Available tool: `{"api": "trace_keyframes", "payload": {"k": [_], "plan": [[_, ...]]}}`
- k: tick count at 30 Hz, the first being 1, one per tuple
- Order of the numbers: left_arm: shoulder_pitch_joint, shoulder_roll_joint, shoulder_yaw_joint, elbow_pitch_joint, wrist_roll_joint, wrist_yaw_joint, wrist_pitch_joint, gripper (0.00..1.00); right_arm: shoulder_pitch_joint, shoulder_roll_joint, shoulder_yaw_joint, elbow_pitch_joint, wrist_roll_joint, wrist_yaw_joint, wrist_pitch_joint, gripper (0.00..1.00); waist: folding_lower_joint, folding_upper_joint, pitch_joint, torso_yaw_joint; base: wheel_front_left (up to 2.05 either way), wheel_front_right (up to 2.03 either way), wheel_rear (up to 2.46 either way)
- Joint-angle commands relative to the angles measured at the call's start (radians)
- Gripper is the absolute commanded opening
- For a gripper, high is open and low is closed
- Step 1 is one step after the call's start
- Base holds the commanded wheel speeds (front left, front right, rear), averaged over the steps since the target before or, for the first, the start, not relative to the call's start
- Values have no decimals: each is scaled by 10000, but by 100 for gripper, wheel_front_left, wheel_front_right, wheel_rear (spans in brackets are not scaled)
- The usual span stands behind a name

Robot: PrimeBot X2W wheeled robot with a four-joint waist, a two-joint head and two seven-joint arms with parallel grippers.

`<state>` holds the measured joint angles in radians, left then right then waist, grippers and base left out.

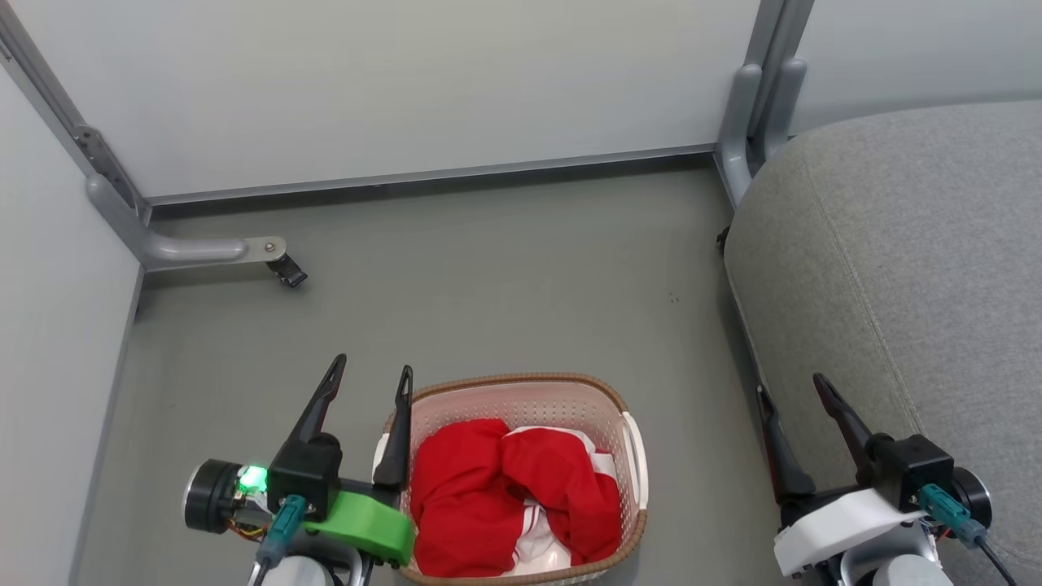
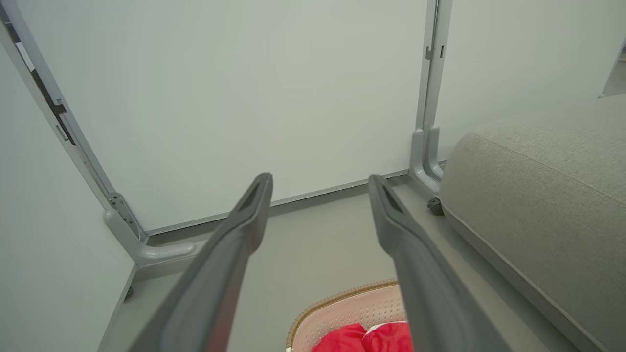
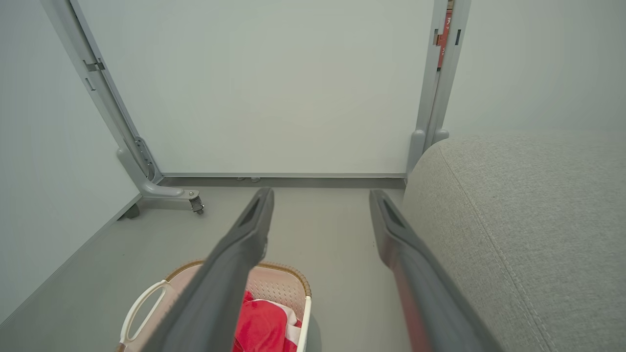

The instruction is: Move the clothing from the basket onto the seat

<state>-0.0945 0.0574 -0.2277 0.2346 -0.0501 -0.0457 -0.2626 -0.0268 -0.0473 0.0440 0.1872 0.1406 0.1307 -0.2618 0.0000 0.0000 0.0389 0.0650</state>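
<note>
grey floor [image 1: 488, 277] between pale panels [image 1: 407, 81]. the task looks unstarted: all the red clothing [image 1: 505, 488] lies in the basket [image 1: 521, 392], none on the seat [image 1: 895, 244]. left gripper [image 1: 373, 368] and right gripper [image 1: 790, 384] hang spread wide, holding nothing.

One basket [image 1: 631, 456] sits at bottom centre. It holds one heap of red clothing [image 1: 488, 488]; the number of garments in it cannot be told. One grey seat [image 1: 895, 268] lies at the right. There are two claws, the left claw [image 1: 373, 365] at lower left and the right claw [image 1: 790, 384] at lower right, each with two dark fingers [image 1: 317, 407]. Two grey partition feet [image 1: 195, 249] stand at the upper left and upper right.
</note>
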Motion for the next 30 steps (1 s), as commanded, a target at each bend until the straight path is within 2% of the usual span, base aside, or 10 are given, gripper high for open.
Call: {"api": "trace_keyframes", "payload": {"k": [1,14,30], "plan": [[-220,34,-31,50,86,-91,-33,100,-127,-56,13,-30,-31,0,-49,100,0,0,100,-81,0,0,0],[-1799,476,-738,1407,377,-673,-23,100,-813,-52,499,-497,-48,-1,-38,100,0,0,1263,-1252,0,0,0],[-3910,1312,-1993,4132,422,-845,-22,100,-1753,-46,860,-1017,189,-1,-38,100,0,0,3209,-2571,0,0,0]]}}
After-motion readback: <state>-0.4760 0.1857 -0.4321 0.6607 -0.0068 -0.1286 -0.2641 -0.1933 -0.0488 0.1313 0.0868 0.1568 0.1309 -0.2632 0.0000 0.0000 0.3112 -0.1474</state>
